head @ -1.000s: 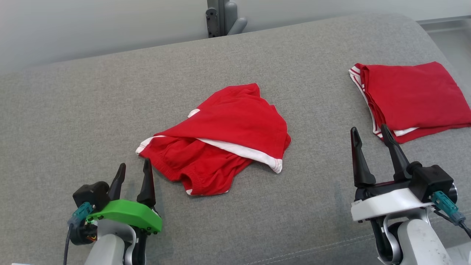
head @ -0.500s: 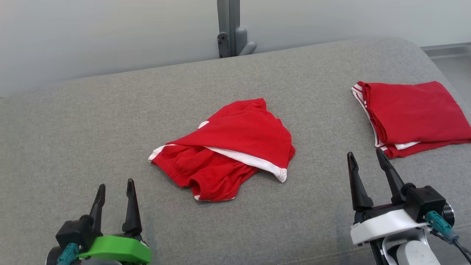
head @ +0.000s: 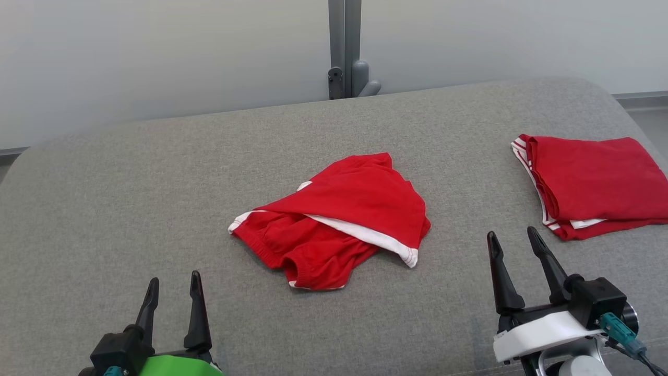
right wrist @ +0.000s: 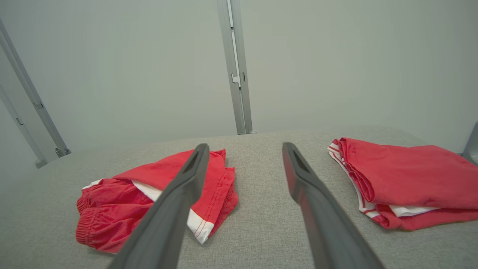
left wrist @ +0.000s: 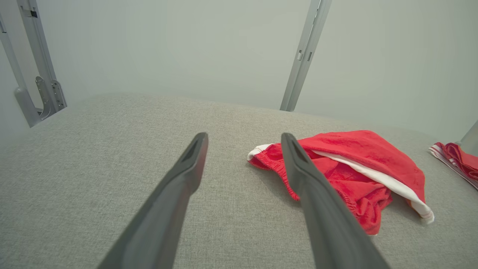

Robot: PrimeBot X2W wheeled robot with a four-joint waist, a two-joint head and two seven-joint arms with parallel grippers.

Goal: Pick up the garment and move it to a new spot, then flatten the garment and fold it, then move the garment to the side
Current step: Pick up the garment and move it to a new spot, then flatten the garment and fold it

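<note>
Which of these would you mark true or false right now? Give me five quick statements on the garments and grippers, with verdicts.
1. A crumpled red garment with white trim lies near the middle of the grey fabric surface. True.
2. The left gripper and the right gripper are both open. True.
3. The left gripper touches the crumpled garment. False: it is apart from it, with bare fabric between.
4. A folded red garment overlaps the crumpled one. False: it lies apart, on the robot's right side.
5. The right gripper holds the folded garment. False: it is empty and stops short of it.
</note>
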